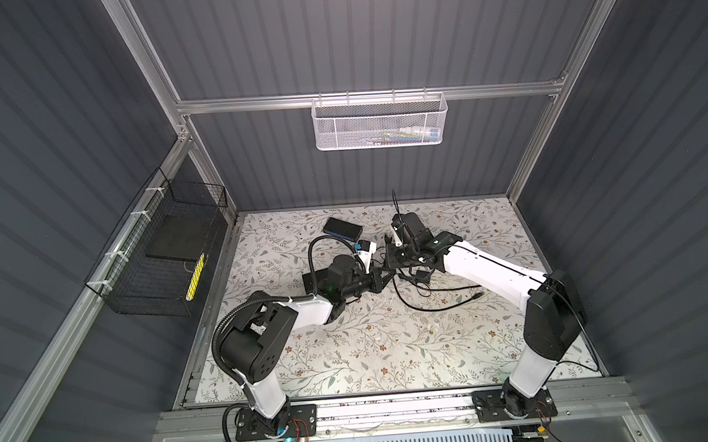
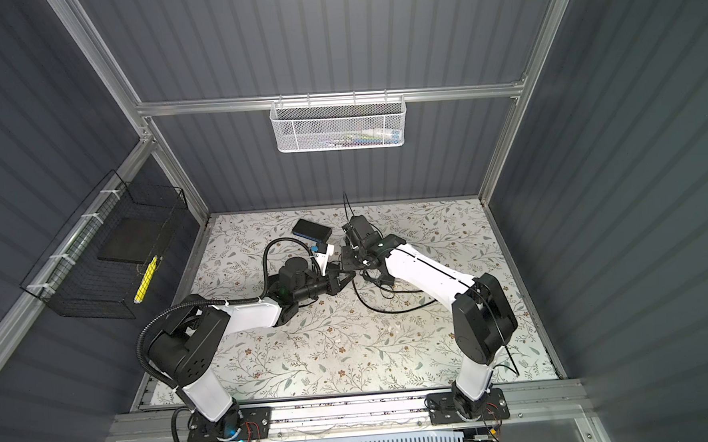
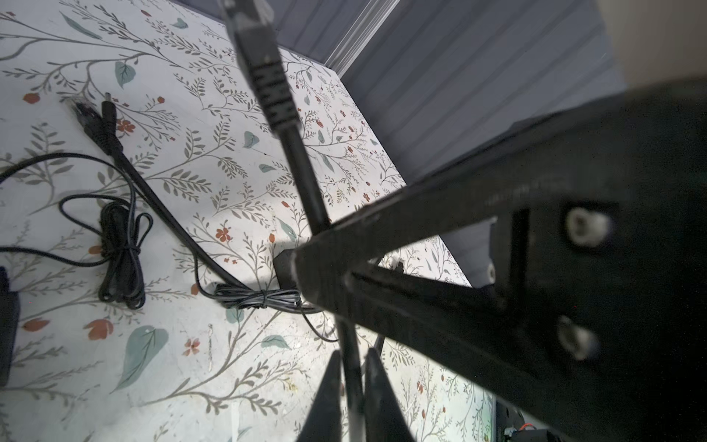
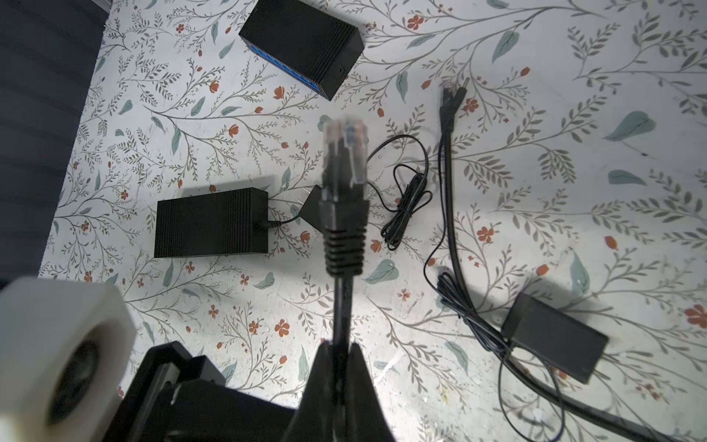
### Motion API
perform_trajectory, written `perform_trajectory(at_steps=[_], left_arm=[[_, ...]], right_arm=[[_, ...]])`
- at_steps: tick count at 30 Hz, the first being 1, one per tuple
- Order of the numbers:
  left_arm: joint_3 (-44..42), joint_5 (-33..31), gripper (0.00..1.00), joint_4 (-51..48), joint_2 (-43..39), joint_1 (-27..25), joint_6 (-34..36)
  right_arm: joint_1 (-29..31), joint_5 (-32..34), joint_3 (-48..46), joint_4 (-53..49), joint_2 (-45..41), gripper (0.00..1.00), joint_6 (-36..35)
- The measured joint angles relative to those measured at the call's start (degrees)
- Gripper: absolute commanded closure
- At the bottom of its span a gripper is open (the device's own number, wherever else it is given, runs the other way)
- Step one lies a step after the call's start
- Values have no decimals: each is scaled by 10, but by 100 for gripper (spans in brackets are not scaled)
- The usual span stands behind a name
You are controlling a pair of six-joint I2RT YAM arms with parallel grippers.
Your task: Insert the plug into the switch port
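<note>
Right gripper (image 4: 338, 348) is pinched tight on the black cable (image 4: 340, 302), just behind the plug (image 4: 344, 153), which juts out free (clear tip, ribbed black boot). Left gripper (image 3: 352, 354) is narrowed around the same cable a little further along, fingers not yet closed on it. In both top views the two tools meet mid-frame. The switch (image 1: 342, 229) lies flat on the floral mat (image 1: 351, 355), up and left of them and well apart from the plug, its blue side facing lower left. A second black box (image 4: 210, 222) and a power adapter (image 4: 554, 346) lie nearby.
</note>
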Motion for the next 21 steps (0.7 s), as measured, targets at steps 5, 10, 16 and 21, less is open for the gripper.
perform_trajectory(at_steps=[5, 10, 16, 21], left_arm=[[0, 3, 100, -3, 0, 0, 3], [0, 2, 100, -7, 0, 0, 5], [1, 6, 100, -14, 0, 0, 10], [6, 33, 100, 2, 4, 0, 9]], right_arm=[[0, 0, -4, 2, -5, 82, 0], [-9, -13, -16, -3, -31, 71, -14], [-49, -56, -56, -12, -110, 68, -43], [-104, -105, -103, 13, -167, 69, -54]])
